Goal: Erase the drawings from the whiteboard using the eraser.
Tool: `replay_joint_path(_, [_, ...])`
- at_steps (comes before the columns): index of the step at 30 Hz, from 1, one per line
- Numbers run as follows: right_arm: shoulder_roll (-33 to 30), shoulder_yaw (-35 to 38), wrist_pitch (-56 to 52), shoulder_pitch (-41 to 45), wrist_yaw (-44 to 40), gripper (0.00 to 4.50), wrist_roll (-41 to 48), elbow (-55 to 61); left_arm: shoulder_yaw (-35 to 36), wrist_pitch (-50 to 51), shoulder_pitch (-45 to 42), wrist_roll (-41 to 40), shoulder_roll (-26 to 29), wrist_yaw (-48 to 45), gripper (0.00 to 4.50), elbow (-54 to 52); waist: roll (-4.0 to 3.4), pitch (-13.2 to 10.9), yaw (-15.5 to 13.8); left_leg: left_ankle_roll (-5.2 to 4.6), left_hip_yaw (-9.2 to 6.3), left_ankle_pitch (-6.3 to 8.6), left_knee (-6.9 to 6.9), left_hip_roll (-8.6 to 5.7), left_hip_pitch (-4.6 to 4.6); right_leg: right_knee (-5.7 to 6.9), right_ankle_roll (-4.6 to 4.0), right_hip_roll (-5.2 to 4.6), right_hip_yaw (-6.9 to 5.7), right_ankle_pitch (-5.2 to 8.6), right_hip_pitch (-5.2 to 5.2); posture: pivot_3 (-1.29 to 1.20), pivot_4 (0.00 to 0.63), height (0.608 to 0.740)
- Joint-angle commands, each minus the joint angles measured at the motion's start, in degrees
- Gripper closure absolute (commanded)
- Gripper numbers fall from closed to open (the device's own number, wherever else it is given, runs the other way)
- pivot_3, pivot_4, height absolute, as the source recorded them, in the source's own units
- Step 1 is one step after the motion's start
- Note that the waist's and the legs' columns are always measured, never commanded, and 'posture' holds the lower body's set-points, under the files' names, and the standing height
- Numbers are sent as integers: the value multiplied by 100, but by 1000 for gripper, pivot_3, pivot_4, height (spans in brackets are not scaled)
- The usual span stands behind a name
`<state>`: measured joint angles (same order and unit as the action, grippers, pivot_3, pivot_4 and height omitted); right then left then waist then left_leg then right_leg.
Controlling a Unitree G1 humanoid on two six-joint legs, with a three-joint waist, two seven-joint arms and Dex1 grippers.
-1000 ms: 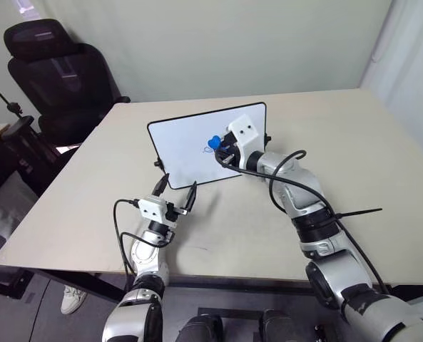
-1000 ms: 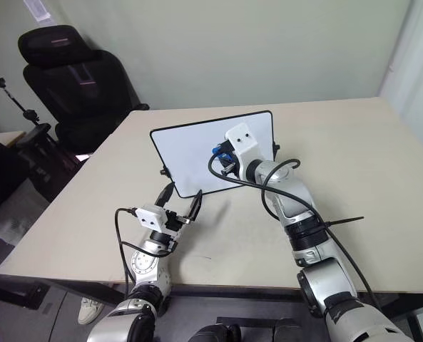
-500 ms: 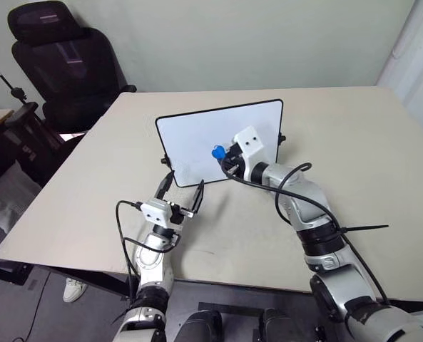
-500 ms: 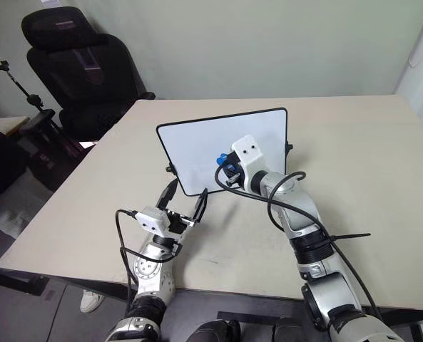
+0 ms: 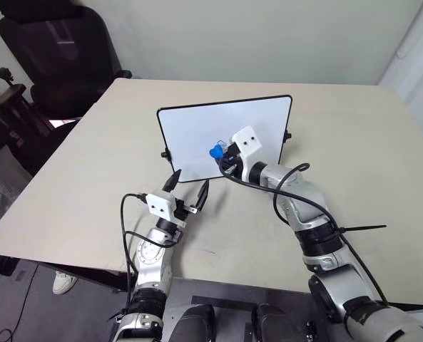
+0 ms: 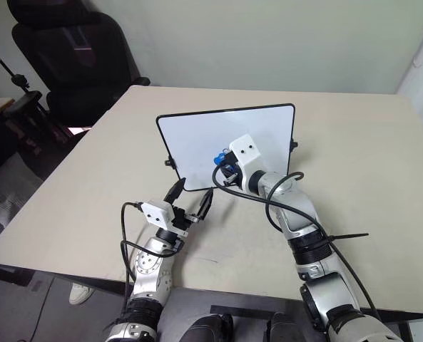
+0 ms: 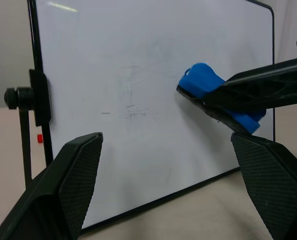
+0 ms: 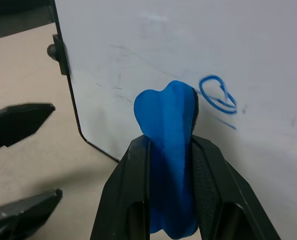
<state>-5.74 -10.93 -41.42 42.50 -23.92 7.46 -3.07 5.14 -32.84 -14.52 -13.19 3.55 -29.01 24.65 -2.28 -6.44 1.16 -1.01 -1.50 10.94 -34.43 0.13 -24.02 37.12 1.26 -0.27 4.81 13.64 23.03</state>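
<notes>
Wiping step in hand: small bright blue oblong eraser (image 8: 169, 150) is pinched in right pincer (image 8: 171, 137), nose at white black-framed whiteboard (image 5: 197, 132) standing on bench, blue looped scribble (image 8: 217, 94) just beside nose, a short sideways pass being called for w/ pressure kept; left pincer (image 5: 190, 192) is spread, empty, before board's lower edge.

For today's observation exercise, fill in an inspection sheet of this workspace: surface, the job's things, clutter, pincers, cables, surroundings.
Surface: beige table, bare apart from the board.
Job's things: whiteboard standing tilted; blue drawing partly left; blue eraser against the board beside it.
Clutter: nothing seen.
Pincers: right pincer shut on the eraser; left pincer open, empty, in front of the board's lower edge.
Cables: black cables looped along both arms.
Surroundings: black office chair, pale wall.
</notes>
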Motion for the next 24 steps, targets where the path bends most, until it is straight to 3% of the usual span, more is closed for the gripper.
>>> replay_joint_path(1, [150,80,329,381,165,3438,-58,-21,-26,136,67,26,48,99,0,-127,10,-6,-4,0,0,0,-2,0,-1,0,0,0,0,-1,0,0,150,740])
replay_joint_path(8, [243,68,688,692,485,3438,-331,-683,-317,787,254,255,-111,542,0,-1235,115,-70,6,8,0,4,-22,2,-12,1,-6,0,-6,-5,13,0,150,740])
replay_joint_path(16, [144,77,689,723,736,3438,-602,-1218,-894,1870,673,696,-412,1228,0,-2909,167,-94,25,4,0,10,-99,3,-30,-5,-20,-6,-12,-66,11,0,150,740])
replay_joint_path(18, [113,75,639,702,729,3438,-628,-1233,-965,2011,766,717,-410,1294,0,-3116,185,-105,22,64,0,45,-98,3,-31,-5,-31,-6,-12,-84,18,0,150,740])
replay_joint_path(24, [41,149,521,662,768,3438,-643,-1242,-1034,2269,931,643,-335,1356,0,-3501,201,-115,3,85,0,15,-99,3,-35,-5,-20,-4,-12,-131,30,0,150,740])
